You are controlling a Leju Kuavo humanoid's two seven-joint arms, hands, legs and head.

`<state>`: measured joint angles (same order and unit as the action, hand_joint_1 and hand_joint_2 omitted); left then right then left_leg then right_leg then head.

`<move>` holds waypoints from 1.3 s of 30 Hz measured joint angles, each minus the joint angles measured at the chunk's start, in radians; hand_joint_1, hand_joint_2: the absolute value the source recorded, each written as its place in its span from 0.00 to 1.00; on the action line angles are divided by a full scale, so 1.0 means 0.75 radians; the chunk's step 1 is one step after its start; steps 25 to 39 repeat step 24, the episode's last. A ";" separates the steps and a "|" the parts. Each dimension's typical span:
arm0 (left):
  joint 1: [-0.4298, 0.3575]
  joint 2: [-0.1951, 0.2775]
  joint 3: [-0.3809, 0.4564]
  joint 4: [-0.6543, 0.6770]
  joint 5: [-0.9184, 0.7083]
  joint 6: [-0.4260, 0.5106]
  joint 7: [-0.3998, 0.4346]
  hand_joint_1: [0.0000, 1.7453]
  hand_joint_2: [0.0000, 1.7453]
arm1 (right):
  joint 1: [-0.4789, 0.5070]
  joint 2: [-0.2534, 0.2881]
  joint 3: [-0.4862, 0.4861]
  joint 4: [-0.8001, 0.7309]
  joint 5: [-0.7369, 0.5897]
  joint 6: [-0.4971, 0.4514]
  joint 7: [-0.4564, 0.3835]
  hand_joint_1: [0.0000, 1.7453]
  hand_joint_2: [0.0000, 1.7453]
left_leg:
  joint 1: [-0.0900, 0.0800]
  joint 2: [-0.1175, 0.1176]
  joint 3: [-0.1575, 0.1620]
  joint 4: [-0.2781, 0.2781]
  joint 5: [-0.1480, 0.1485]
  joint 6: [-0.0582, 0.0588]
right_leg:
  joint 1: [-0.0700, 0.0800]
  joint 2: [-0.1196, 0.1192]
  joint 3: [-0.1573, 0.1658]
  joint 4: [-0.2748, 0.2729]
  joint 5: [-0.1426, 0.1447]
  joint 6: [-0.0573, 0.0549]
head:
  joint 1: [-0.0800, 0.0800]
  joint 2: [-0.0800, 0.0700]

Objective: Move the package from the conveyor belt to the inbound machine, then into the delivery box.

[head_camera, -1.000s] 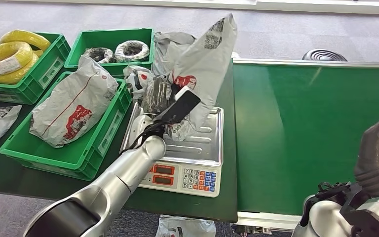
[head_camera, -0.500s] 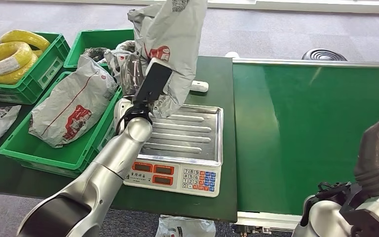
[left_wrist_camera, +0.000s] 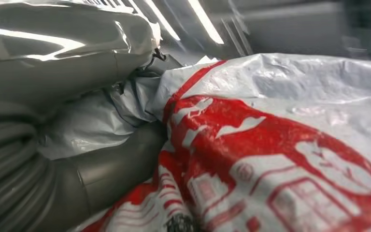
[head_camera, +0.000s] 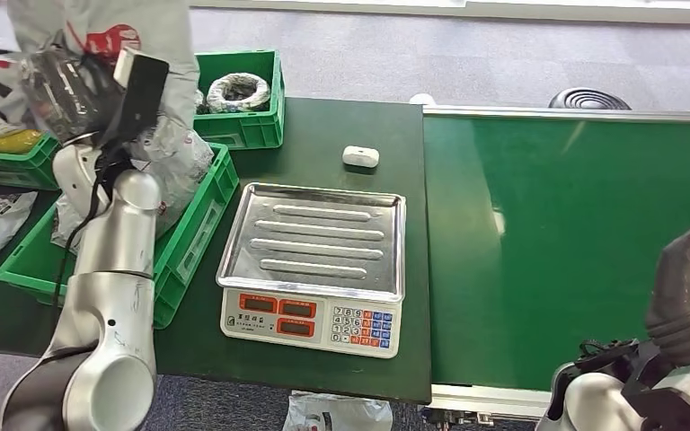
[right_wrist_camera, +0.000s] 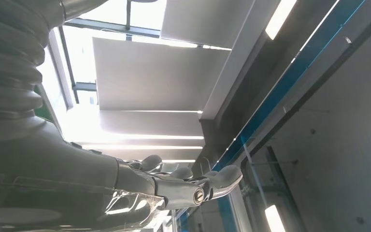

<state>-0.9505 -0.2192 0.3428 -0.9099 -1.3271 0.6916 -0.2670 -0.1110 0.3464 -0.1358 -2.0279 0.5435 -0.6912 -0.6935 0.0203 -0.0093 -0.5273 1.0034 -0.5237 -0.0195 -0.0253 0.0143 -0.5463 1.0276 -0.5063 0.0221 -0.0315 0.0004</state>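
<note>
Clearly the step in hand is the last leg, from the inbound machine to the delivery box: the left hand [head_camera: 72,85] grasps the crinkled grey plastic mailer package with red print [head_camera: 99,36] and holds it high above the near green plastic crate [head_camera: 199,215], off the silver ribbed weighing scale with its red displays and coloured keypad [head_camera: 319,260], whose tray lies bare. In the left wrist view the thick grey thumb presses into a fold of the package [left_wrist_camera: 290,145], so the hold looks firm, though the bag hangs loose and could swing. Doing this well probably means lowering the bag over the crate's open middle, beside the grey mailer already lying there [head_camera: 175,166], before letting go, so it does not catch the rim. Low beside the green conveyor belt [head_camera: 575,242], the right hand [right_wrist_camera: 174,186] is empty, its fingers lightly curled and apart.
</note>
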 joint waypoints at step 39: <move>0.035 0.109 0.439 0.065 -0.137 0.000 0.060 0.00 1.00 | 0.062 0.001 0.026 -0.050 -0.005 0.000 0.000 0.00 1.00 | 0.000 -0.002 -0.002 0.000 0.000 0.000 | 0.000 -0.001 -0.001 0.000 0.000 0.000 | 0.000 0.000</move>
